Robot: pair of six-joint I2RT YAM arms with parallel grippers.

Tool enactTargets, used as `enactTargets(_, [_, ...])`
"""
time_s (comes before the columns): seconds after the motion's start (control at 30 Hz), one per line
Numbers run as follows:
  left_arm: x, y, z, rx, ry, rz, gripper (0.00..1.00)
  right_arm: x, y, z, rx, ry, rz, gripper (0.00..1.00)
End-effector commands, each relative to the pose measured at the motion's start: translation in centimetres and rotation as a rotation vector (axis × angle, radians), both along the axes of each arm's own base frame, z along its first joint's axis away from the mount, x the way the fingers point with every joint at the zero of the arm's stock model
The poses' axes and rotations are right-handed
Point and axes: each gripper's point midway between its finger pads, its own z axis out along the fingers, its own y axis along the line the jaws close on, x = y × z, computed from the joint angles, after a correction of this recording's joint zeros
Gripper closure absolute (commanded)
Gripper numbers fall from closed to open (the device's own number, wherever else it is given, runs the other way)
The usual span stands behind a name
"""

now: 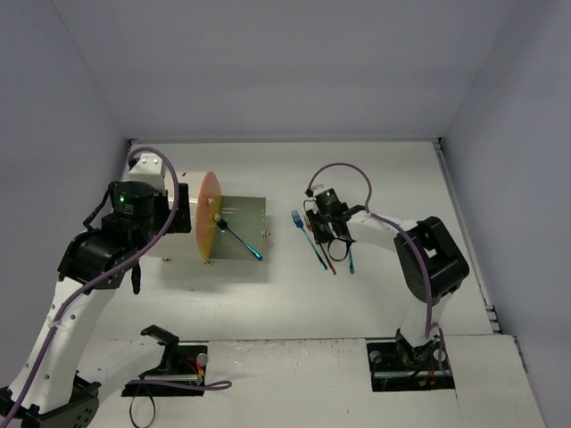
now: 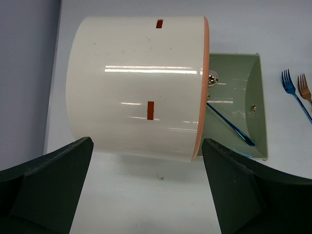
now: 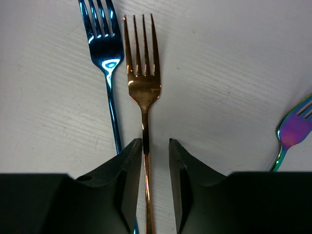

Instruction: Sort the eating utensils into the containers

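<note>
A copper fork lies on the table between a blue fork and an iridescent purple fork. My right gripper is down over the copper fork's handle. Its jaws stand narrowly open on either side of the handle, with a gap on the right. The cream drum cabinet lies on its side with a pale green drawer pulled out. A blue utensil lies in that drawer. My left gripper is wide open and empty above the cabinet's near side.
In the top view the three forks lie right of the drawer, with the right gripper on them. The cabinet's round orange front carries brass knobs. Grey walls close in the table on three sides.
</note>
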Motion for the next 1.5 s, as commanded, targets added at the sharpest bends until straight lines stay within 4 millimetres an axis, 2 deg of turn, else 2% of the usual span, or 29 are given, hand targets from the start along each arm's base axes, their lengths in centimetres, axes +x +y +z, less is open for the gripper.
enactTargets(0.0, [0.6,0.0,0.9,-0.002,-0.035,0.001,0.07,1.0,-0.2,0.3,-0.034,-0.037,-0.012,0.86])
enactTargets(0.1, [0.6,0.0,1.0,-0.003,-0.037,0.001,0.07,1.8,-1.0,1.1,-0.057,-0.07,-0.034,0.98])
enactTargets(0.17, [0.6,0.0,1.1,-0.001,-0.038,0.001,0.07,2.4,-1.0,2.3,-0.05,-0.096,-0.036,1.0])
enactTargets(0.23, [0.6,0.0,1.2,-0.003,-0.043,0.002,0.07,3.3,-0.7,4.5,-0.03,-0.141,-0.03,1.0])
enactTargets(0.33, [0.5,0.0,1.4,-0.008,-0.047,0.003,0.07,4.8,1.0,8.5,0.037,-0.218,-0.003,1.0])
enactTargets(0.47, [0.3,0.2,1.6,-0.011,-0.055,0.008,0.07,5.9,6.2,17.6,0.192,-0.358,0.092,1.0])
enactTargets(0.5, [0.3,0.2,1.5,-0.013,-0.054,0.01,0.07,5.7,7.6,18.5,0.215,-0.373,0.115,1.0])
enactTargets(0.57, [0.2,0.2,1.3,-0.016,-0.051,0.013,0.07,6.0,10.9,22.2,0.289,-0.426,0.157,1.0])
enactTargets(0.6, [0.2,0.2,1.2,-0.018,-0.051,0.014,0.07,6.0,12.3,23.5,0.316,-0.443,0.172,1.0])
enactTargets(0.63, [0.1,0.2,1.3,-0.023,-0.053,0.016,0.07,5.9,14.4,24.7,0.346,-0.462,0.198,1.0])
enactTargets(0.7, [0.1,0.2,1.4,-0.029,-0.056,0.016,0.07,5.6,17.2,25.9,0.395,-0.471,0.216,1.0])
enactTargets(0.83, [0.0,0.3,1.7,-0.037,-0.066,0.025,0.07,5.7,21.5,25.8,0.461,-0.473,0.215,1.0])
enactTargets(1.0, [-0.2,0.4,2.0,-0.052,-0.077,0.031,0.07,5.2,24.6,22.3,0.502,-0.427,0.197,1.0])
enactTargets(1.03, [-0.2,0.4,2.0,-0.055,-0.078,0.032,0.07,5.1,24.6,22.0,0.498,-0.421,0.195,1.0])
enactTargets(1.1, [-0.3,0.4,2.0,-0.059,-0.077,0.033,0.07,4.6,25.1,19.7,0.471,-0.397,0.2,1.0])
enactTargets(1.23, [-0.2,0.3,2.0,-0.06,-0.078,0.033,0.07,3.9,24.3,17.0,0.419,-0.367,0.2,1.0])
enactTargets(1.33, [-0.1,0.2,1.9,-0.062,-0.072,0.03,0.07,3.4,23.5,16.4,0.391,-0.368,0.212,0.94])
enactTargets(1.47, [0.0,-0.1,1.7,-0.067,-0.065,0.022,0.07,2.8,22.7,17.8,0.38,-0.398,0.239,0.76])
